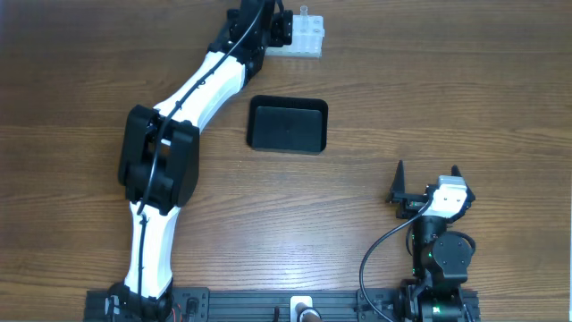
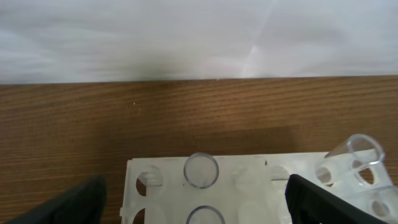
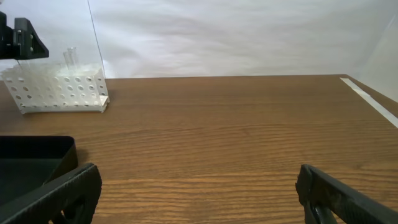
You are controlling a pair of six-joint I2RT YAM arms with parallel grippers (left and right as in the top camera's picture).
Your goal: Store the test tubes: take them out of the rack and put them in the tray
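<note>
The clear test tube rack stands at the table's far edge. Two upright tubes sit in its holes, and two more stand upright at one end of the rack. My left gripper hovers just above the rack, open, with a finger on either side of the first two tubes. The black tray lies just in front of the rack with nothing in it. My right gripper is open near its base, holding nothing.
Bare wooden table stretches to the right of the rack and tray. A white wall rises right behind the far edge. A strip of pale tape marks the table at the right.
</note>
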